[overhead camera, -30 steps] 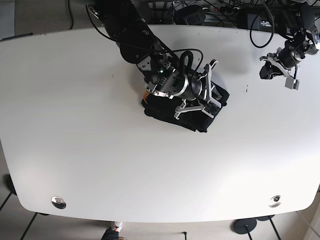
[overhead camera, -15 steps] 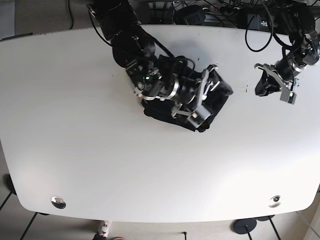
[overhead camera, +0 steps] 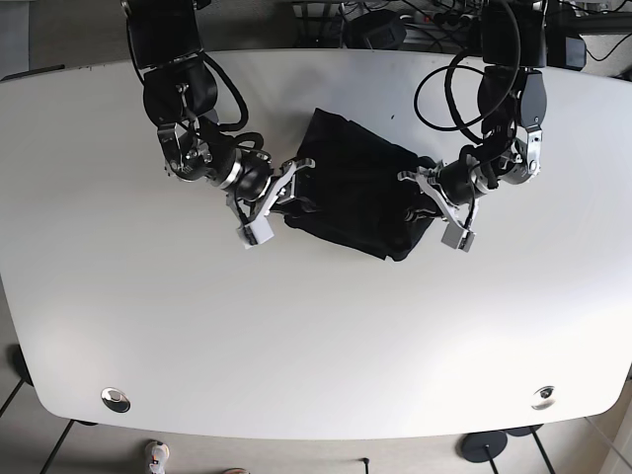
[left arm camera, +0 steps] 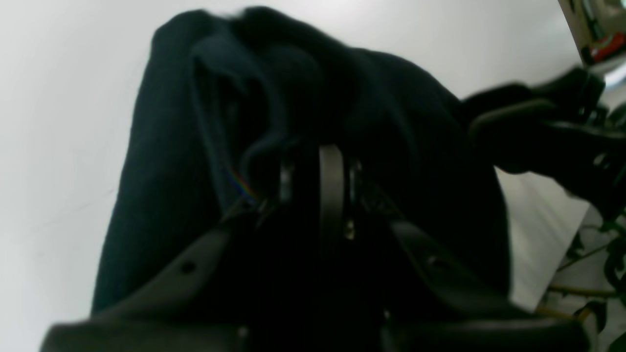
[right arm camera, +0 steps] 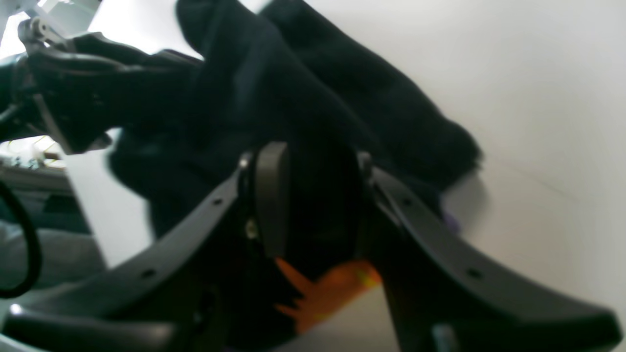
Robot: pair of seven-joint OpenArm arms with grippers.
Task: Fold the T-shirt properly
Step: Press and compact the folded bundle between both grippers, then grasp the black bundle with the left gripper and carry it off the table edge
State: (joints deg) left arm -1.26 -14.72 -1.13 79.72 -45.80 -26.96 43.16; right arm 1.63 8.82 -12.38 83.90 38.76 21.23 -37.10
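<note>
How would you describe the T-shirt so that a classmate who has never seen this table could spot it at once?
Start at the white table and look toward its far middle, between the two robot arms. There lies the T-shirt, a bunched black bundle, the only cloth and only dark mass on the surface.

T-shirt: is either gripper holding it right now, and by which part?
Only the right one seems to. The right gripper clamps the black T-shirt at one side edge; the left gripper is only at the opposite edge.

The right end effector pinches dark, bunched T-shirt fabric between its black fingers over the plain white desk. An orange print shows underneath.
</note>
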